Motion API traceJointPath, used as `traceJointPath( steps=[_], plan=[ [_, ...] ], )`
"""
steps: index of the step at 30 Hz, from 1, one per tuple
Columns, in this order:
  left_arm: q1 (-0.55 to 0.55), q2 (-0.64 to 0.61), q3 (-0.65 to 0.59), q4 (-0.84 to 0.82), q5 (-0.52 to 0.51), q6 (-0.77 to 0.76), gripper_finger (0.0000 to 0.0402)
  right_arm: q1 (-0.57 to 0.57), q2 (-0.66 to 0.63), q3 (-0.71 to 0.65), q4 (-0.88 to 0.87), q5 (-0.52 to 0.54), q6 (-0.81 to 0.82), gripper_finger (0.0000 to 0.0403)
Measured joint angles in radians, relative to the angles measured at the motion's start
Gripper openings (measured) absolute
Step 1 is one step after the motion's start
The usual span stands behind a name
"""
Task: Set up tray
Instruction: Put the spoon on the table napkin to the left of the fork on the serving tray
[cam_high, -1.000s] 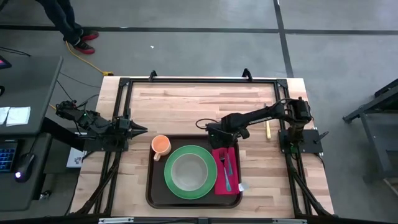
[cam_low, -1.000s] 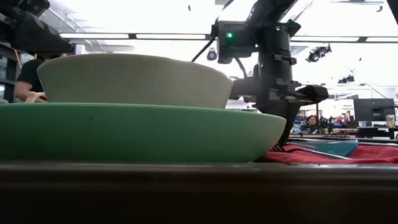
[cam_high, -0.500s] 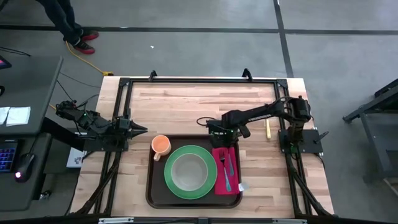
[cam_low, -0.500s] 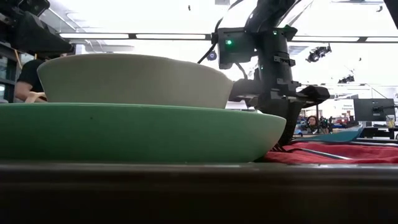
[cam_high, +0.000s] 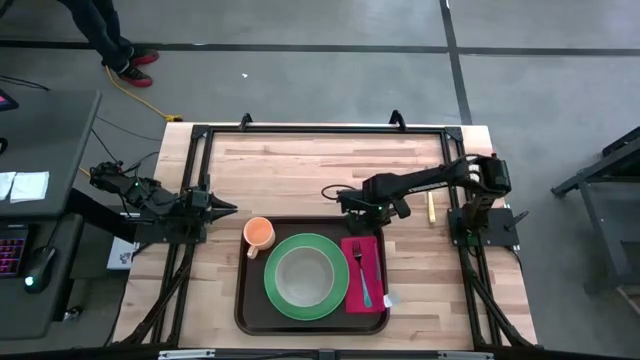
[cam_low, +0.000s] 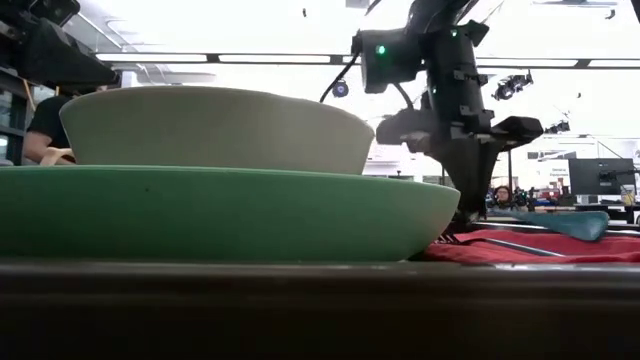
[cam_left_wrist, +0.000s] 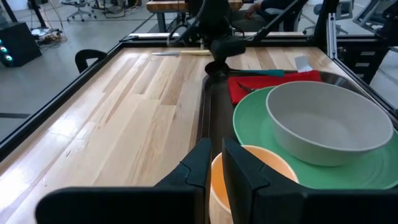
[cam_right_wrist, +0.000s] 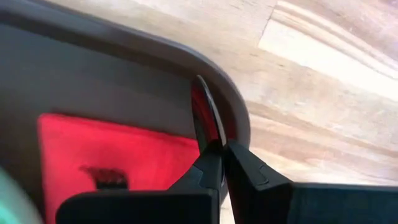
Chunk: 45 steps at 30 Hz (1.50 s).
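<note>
Most of the setup looks done: tray (cam_high: 310, 322) at the table's near edge holds plate (cam_high: 306, 276), bowl (cam_high: 300, 274), cup (cam_high: 258, 233), napkin (cam_high: 362, 273), fork (cam_high: 362, 272); knife (cam_high: 431, 207) lies outside; right gripper (cam_high: 347, 203) holding a teal-handled spoon at tray's far rim; left gripper (cam_high: 228, 208) parked, empty, fingers slightly parted.

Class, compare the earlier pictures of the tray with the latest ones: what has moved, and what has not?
The right gripper, shut on the spoon, has risen slightly at the tray's far rim, leaving the fork in view on the red napkin. The left gripper, the orange cup, the green plate and the bowl stayed where they were.
</note>
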Motion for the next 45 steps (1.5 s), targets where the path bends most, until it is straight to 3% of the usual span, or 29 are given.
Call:
traceJointPath(
  steps=[16, 29, 45],
  plan=[
    [0.000, 0.000, 0.000, 0.003, 0.000, -0.003, 0.0069, 0.003, -0.172, 0.003, 0.002, -0.045, 0.015, 0.0000],
    [0.000, 0.000, 0.000, 0.017, -0.004, -0.007, 0.0069, -0.017, -0.195, 0.004, -0.087, -0.090, -0.106, 0.0000],
    [0.000, 0.000, 0.000, 0.028, -0.005, -0.008, 0.0069, -0.098, -0.223, 0.005, -0.129, -0.278, -0.317, 0.0000]
  ],
)
